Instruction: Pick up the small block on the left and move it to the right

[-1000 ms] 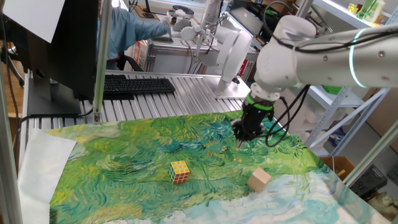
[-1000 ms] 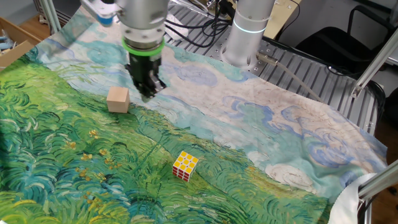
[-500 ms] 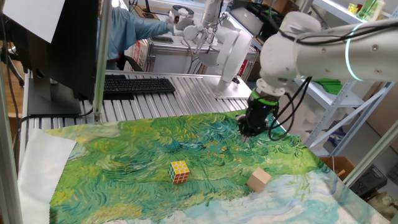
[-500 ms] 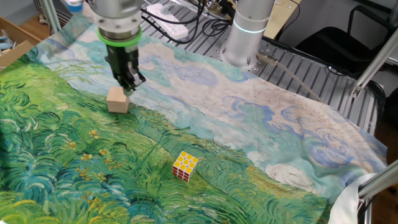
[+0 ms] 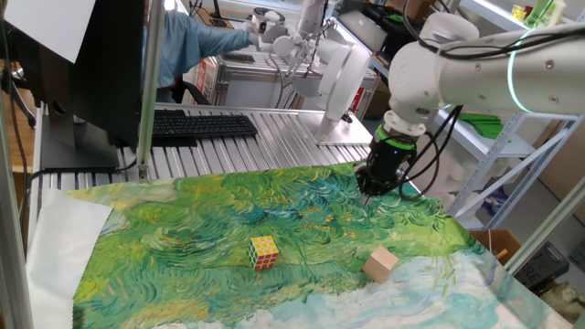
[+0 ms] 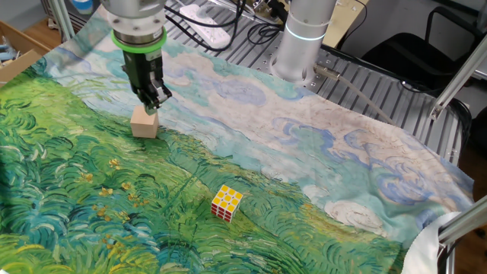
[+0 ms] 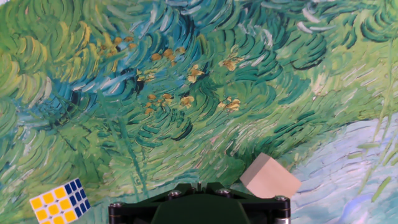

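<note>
The small block (image 6: 144, 122) is a plain tan wooden cube resting on the painted cloth (image 6: 319, 152); it also shows near the cloth's front right in one fixed view (image 5: 381, 264). My gripper (image 6: 153, 107) hangs well above and to one side of it, shut, with nothing between its fingers. In one fixed view the gripper (image 5: 369, 194) is well above the cloth. The hand view puts the small block (image 7: 270, 177) at the lower right, beside the closed gripper (image 7: 199, 185), not under it. The yellow-and-white puzzle cube (image 6: 227, 202) lies apart, mid-cloth.
The arm's white base (image 6: 304, 34) stands on the slatted metal table behind the cloth. A black keyboard (image 5: 196, 126) and a monitor sit at the table's far side. A cardboard box (image 6: 17, 47) lies off the cloth's left corner.
The shut gripper has moved a little sideways and slightly up and now hangs high above the cloth. Neither the block nor the puzzle cube has moved.
</note>
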{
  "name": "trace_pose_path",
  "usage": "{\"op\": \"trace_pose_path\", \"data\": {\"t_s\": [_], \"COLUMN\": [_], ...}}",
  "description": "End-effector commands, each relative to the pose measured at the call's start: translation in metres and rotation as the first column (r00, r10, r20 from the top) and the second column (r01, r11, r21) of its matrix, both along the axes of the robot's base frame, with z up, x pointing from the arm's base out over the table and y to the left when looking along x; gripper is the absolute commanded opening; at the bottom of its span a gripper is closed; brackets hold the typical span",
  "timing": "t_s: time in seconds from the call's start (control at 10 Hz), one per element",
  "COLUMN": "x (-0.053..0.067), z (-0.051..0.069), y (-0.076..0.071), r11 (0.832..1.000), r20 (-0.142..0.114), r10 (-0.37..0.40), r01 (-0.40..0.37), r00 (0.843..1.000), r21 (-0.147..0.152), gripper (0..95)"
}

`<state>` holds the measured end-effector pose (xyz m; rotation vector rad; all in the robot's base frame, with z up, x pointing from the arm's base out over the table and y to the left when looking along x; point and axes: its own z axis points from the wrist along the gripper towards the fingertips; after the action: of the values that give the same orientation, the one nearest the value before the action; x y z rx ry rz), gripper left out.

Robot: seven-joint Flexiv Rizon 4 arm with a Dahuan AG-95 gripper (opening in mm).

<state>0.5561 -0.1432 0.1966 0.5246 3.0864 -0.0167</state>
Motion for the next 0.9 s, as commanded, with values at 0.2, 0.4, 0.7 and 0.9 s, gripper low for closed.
{"op": "trace_pose_path", "data": {"t_s": [0.2, 0.4, 0.7, 0.9], "x": [0.0032, 0.0035, 0.0041, 0.0042], "z": [0.0036, 0.0043, 0.0053, 0.0055], "y": [-0.0110, -0.0134, -0.0160, -0.0163], "r11": [1.000, 1.000, 1.000, 0.999], "r20": [-0.013, -0.013, -0.013, -0.010], "r10": [0.006, -0.003, -0.006, -0.037], "r01": [-0.006, 0.003, 0.006, 0.037], "r00": [1.000, 1.000, 1.000, 0.999], "r21": [0.001, 0.000, 0.000, 0.000], "gripper": [0.0, 0.0, 0.0, 0.0]}}
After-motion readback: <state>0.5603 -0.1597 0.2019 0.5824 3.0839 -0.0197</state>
